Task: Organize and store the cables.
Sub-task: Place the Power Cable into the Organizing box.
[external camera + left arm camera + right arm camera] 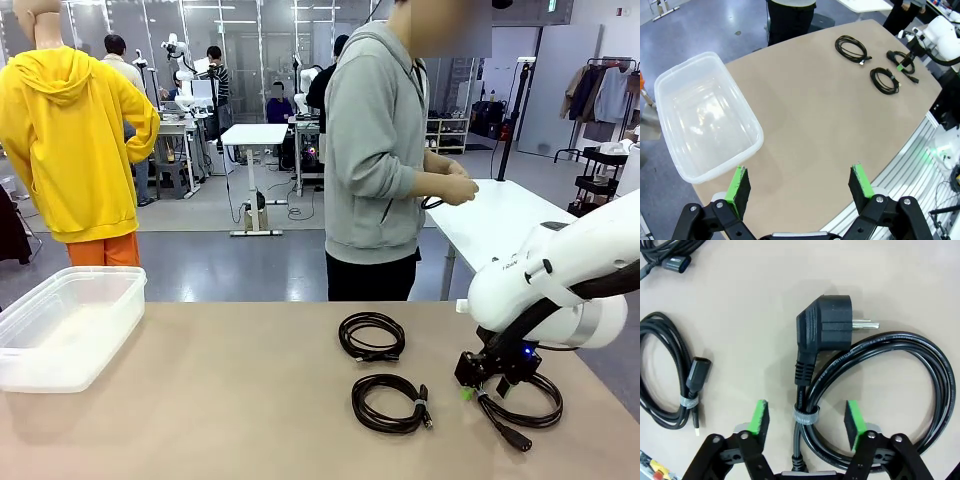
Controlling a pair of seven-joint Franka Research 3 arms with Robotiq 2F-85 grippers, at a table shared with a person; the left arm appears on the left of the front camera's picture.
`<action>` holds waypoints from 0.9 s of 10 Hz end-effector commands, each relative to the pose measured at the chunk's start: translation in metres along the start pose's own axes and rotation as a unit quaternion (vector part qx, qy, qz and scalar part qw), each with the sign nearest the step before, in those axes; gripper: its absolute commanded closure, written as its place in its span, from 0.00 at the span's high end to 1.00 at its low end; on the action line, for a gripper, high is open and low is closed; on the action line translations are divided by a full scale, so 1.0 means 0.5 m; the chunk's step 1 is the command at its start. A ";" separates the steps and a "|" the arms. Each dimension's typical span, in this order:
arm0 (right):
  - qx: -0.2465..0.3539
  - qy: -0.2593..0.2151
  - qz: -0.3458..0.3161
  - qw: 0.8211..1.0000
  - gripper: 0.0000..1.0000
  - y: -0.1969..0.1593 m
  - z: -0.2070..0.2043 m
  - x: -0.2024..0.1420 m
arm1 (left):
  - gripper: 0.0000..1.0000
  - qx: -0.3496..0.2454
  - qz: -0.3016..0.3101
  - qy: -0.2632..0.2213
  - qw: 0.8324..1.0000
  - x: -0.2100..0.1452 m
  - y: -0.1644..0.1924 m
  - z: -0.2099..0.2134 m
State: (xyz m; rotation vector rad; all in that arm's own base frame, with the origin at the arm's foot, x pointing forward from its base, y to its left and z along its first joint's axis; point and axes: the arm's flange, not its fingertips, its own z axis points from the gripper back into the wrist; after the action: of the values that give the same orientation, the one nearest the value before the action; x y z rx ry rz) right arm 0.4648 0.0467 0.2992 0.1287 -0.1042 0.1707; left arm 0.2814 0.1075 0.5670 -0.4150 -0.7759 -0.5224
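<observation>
My right fingers (759,417) are closing, one green pad on each side of the thick power cable (920,370). They straddle it just where a grey strap (805,415) binds its loops together, and neither pad is pressing the cord. The cable's angled plug (832,327) lies flat on the counter (250,400) just beyond the fingers.

From the front camera this coil sits at the near right of the counter, under my right arm. A second coil (390,403) lies just to its left, also on the near side. A third coil (371,336) lies a little farther off, toward the person. All three are apart from one another, on the right half of the counter.

A clear plastic bin (60,360) stands at the left edge, well apart from the coils.

My left fingers (738,187) are spread wide with nothing between them, hanging above the near edge of the counter with the bin off to one side.

The person (375,150) in a grey hoodie stands at the far side, both hands (455,188) together beside a white table (510,215). Something dark is in them, but I cannot tell what.
</observation>
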 end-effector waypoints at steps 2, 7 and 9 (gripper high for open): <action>-0.012 0.002 -0.008 1.000 0.00 0.008 -0.004 0.017 | 1.00 -0.003 -0.004 0.000 1.000 0.000 0.000 0.000; -0.052 0.018 0.008 0.998 0.00 0.040 0.023 0.017 | 1.00 -0.003 -0.004 0.000 1.000 0.000 0.000 0.000; -0.049 0.015 0.011 0.999 0.00 0.061 0.068 0.032 | 1.00 -0.003 -0.004 0.000 1.000 0.000 0.000 0.000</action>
State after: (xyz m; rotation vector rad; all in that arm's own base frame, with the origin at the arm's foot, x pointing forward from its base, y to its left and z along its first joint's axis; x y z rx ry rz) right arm 0.4687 0.0654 0.3178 0.0441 -0.0906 0.2178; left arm 0.2814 0.1075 0.5670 -0.4150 -0.7759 -0.5223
